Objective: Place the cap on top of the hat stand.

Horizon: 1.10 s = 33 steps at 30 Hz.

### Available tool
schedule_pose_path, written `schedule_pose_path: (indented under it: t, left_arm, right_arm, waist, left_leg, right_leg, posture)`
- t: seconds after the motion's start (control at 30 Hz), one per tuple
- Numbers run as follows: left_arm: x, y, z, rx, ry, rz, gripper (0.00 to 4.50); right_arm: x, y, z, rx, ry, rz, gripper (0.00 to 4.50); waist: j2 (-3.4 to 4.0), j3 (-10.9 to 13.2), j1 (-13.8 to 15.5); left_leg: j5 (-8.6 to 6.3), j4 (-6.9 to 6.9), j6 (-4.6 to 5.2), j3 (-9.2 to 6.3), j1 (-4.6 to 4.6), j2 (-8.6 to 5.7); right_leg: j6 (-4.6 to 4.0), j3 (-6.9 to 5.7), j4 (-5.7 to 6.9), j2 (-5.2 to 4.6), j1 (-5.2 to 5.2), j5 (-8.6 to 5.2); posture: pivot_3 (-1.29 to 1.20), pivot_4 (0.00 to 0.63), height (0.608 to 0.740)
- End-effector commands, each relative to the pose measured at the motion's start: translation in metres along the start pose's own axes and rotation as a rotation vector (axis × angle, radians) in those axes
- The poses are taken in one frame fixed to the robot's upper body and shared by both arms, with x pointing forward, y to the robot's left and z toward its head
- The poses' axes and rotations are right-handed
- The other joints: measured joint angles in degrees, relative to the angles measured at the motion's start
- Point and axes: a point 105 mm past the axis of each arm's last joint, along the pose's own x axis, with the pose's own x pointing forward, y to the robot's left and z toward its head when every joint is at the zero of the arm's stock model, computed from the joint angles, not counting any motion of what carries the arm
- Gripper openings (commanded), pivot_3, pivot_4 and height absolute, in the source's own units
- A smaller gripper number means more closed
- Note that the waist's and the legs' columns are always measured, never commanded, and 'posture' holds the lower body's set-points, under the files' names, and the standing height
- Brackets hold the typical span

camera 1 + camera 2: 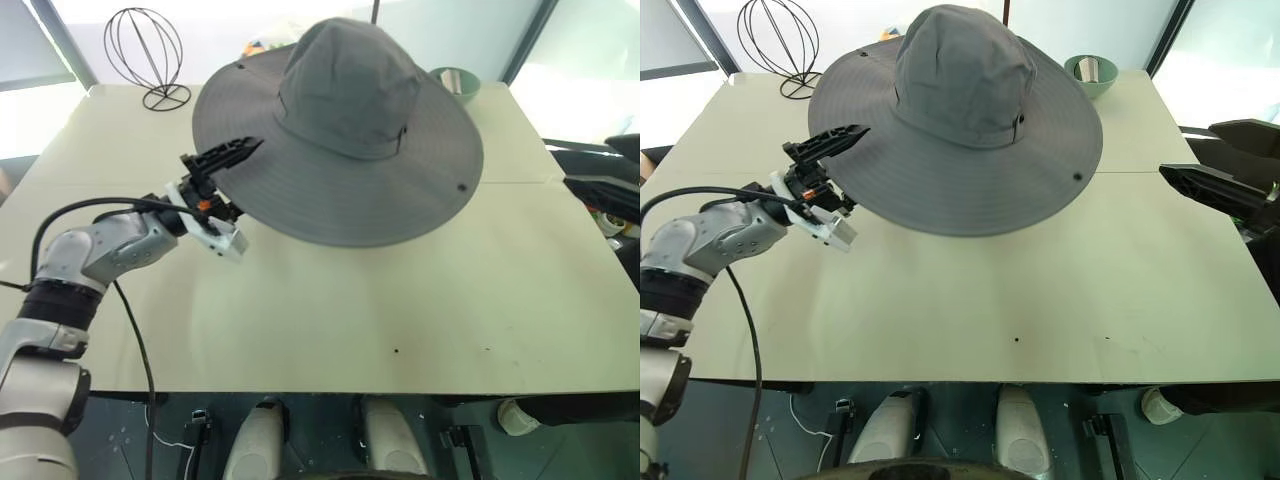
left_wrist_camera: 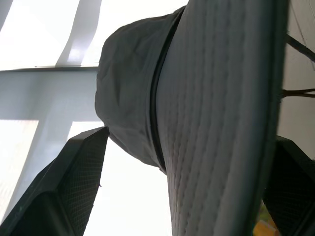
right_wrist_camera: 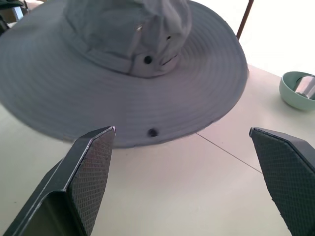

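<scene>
Grey cap (image 1: 340, 130) sits raised over the table (image 1: 400, 300), crown up; looks seated on the stand, which is mostly hidden, wires just visible under the brim in the left wrist view. Left gripper (image 1: 235, 152) at the brim's left edge, fingers spread with the brim between them, not clamping. Right gripper (image 1: 1200, 185) open, well off to the right. Left arm is nearer. No readable labels or writing.

My left arm (image 1: 95, 250), at the frame's left: silver-grey rounded casings with black joint bands, a black cable looping alongside, a white wrist bracket with orange detail. My left gripper (image 1: 222, 160): black fingers (image 3: 91, 167) with textured, cross-hatched inner pads.
</scene>
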Motion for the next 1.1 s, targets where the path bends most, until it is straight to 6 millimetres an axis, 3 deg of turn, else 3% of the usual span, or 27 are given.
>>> schedule_pose_path:
  t: [0.03, 0.33, 0.6, 0.87, 1.0, 1.1]
  left_arm:
    - [-0.003, 0.027, -0.001, 0.034, 0.011, 0.060, 4.46]
    - [-0.009, 0.014, 0.003, 0.012, 0.026, 0.011, 4.46]
    - [-0.037, 0.008, 0.006, -0.080, 0.090, -0.026, 4.46]
    - [-0.072, 0.018, -0.009, -0.548, 0.354, -0.145, 4.46]
    - [-0.100, 0.017, -0.007, -0.961, 0.512, -0.244, 4.46]
    - [-0.108, 0.028, 0.004, -1.263, 0.517, -0.277, 4.46]
  right_arm:
    - [0.002, -0.002, 0.004, -0.026, -0.034, 0.003, 4.50]
    - [0.015, -0.004, 0.001, -0.027, -0.035, 0.043, 4.50]
    - [0.025, -0.009, -0.007, -0.057, 0.003, 0.054, 4.50]
    - [0.022, -0.013, -0.027, -0.146, 0.102, 0.041, 4.50]
    - [0.021, -0.019, -0.036, -0.227, 0.130, 0.004, 4.50]
    - [0.023, -0.018, -0.041, -0.278, 0.143, -0.004, 4.50]
  waist:
    - [0.00, 0.0, 0.2]
    - [0.01, 0.0, -0.1]
    - [0.04, 0.0, -0.2]
    - [0.07, 0.0, -0.2]
    - [0.14, 0.0, -0.5]
    - [0.15, 0.0, -0.5]
  left_leg:
    - [0.00, 0.01, 0.00, 0.00, 0.00, 0.00]
    - [0.00, 0.02, 0.00, 0.00, 0.02, 0.00]
    - [0.00, 0.00, 0.00, 0.00, 0.04, 0.01]
    - [0.00, -0.01, 0.01, 0.00, 0.04, 0.03]
    - [-0.01, -0.03, 0.01, 0.02, 0.08, 0.04]
    - [-0.01, -0.04, 0.02, 0.02, 0.10, 0.07]
  right_leg:
    - [0.00, 0.00, 0.00, 0.00, 0.00, 0.00]
    - [0.00, 0.00, 0.00, 0.01, 0.04, 0.00]
    - [-0.01, 0.00, 0.01, 0.01, 0.03, 0.00]
    - [-0.03, 0.00, 0.02, 0.01, 0.02, -0.01]
    - [-0.04, 0.01, 0.02, 0.02, 0.03, -0.02]
    - [-0.07, 0.01, 0.04, 0.05, 0.02, -0.04]
  posture:
    - [0.00, 0.150, 0.740]
    - [0.00, 0.150, 0.740]
    - [0.00, 0.150, 0.740]
    - [0.00, 0.150, 0.740]
    - [0.00, 0.150, 0.740]
    - [0.00, 0.150, 0.740]
